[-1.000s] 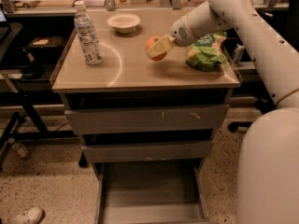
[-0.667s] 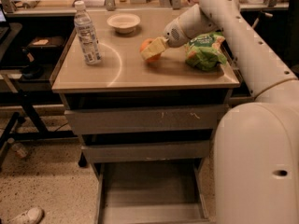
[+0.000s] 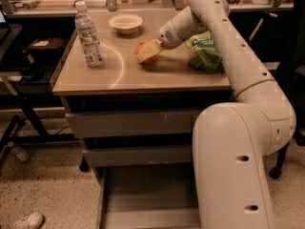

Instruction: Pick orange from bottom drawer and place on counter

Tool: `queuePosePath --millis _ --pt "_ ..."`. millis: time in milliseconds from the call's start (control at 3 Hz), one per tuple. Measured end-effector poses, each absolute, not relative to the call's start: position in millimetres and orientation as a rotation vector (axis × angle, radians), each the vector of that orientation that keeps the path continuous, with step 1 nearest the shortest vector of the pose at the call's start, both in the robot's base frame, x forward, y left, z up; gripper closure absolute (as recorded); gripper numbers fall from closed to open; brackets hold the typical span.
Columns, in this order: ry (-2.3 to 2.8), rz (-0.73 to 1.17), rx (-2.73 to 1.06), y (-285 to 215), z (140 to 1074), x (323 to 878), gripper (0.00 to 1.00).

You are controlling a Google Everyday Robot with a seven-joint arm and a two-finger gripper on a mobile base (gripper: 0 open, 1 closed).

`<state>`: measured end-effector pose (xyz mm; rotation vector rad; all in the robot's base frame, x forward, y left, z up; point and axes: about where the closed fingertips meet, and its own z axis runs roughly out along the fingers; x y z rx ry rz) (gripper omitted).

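hand [image 3: 145, 54] holds orange [image 3: 141, 46] at glossy beige counter [image 3: 157, 78]; bottom drawer [image 3: 147, 192] open.

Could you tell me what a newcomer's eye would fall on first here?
The big white robot arm fills the right foreground, reaching back over the counter. Its gripper holds the orange at the counter's middle, between a water bottle on the left and a green bag on the right. Below, the bottom drawer stands pulled open.

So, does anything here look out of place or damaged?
Nothing is spilled or damaged. Only the deep grey bottom drawer stands pulled out, and the gripper is at the small round orange on the beige counter.
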<state>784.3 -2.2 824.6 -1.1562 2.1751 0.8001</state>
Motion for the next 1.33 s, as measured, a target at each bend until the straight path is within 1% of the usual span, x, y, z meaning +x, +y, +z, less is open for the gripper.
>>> queuePosePath --millis 333,1333 --pt "2.175 0.800 -1.156 -2.2 824.6 784.3 0.83" --pt "2.175 0.800 -1.156 -2.1 824.5 784.4 0.13"
